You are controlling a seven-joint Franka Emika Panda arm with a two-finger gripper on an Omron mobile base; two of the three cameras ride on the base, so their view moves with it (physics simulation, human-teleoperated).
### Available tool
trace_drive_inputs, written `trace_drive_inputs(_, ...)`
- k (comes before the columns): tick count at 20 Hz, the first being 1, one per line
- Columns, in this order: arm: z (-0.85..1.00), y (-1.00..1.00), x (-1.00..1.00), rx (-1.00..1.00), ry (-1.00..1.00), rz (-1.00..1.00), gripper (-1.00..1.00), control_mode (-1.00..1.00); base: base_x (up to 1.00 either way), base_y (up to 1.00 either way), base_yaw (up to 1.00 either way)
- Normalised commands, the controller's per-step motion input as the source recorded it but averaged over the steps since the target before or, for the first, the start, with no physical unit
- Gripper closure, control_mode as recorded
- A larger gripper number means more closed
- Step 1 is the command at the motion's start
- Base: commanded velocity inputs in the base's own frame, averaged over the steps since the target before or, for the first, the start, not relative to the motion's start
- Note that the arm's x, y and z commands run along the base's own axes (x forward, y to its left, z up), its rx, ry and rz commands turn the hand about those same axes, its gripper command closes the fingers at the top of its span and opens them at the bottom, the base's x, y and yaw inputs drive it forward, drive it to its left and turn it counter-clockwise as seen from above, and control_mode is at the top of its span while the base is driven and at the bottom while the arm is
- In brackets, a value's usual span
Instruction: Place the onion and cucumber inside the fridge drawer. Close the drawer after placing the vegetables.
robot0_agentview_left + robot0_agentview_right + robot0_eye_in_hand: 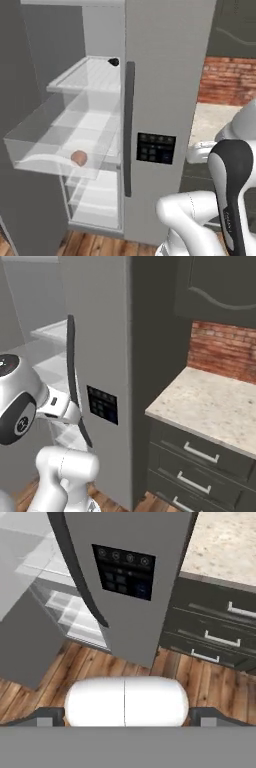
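The onion (79, 158) lies in the drawer (30, 145), toward its front, on the clear floor and apart from the walls. It is a plain ball with no long axis or heading to speak of; being round, I judge it free to roll when the drawer is pushed.

The drawer is pulled well out of the fridge (165, 75), a wide shallow clear box. Its long axis runs across the fridge's width, and its open mouth faces up. It juts out toward the lower left of the left base view, past the shelf (92, 75) above it, where a small black object (114, 62) sits at the back.

I can't find the cucumber, so half the placing appears undone.

The gripper (125, 712) looks at the fridge's closed door, the panel (124, 572) and the floor (100, 667), with the counter (210, 401) and its dark drawers to one side. Its fingertips sit at the far corners of the hand view, so the jaws stand wide, holding nothing.

Risks, as I judge them:
- The arm is folded close beside the door and its handle (129, 125); a wide swing toward the counter could clip either.
- The drawer sticks out; the arm could knock it.
- Shutting the drawer now would leave the cucumber out.
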Motion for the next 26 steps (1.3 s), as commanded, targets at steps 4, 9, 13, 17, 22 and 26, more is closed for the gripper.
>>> trace_drive_inputs(4, 0.0, 0.0, 0.0, 0.0, 0.0, 0.0, -1.0, 1.0, 0.0, -1.0, -0.26)
trace_drive_inputs(9, 0.0, 0.0, 0.0, 0.0, 0.0, 0.0, -1.0, 1.0, 0.11, -1.0, -0.21)
trace_drive_inputs(13, 0.0, 0.0, 0.0, 0.0, 0.0, 0.0, -1.0, 1.0, 0.18, -1.0, -0.19)
trace_drive_inputs(17, 0.0, 0.0, 0.0, 0.0, 0.0, 0.0, -1.0, 1.0, 0.21, -1.0, -0.21)
trace_drive_inputs(22, 0.0, 0.0, 0.0, 0.0, 0.0, 0.0, -1.0, 1.0, 0.21, -1.0, -0.23)
trace_drive_inputs(26, 0.0, 0.0, 0.0, 0.0, 0.0, 0.0, -1.0, 1.0, 0.21, -1.0, -0.23)
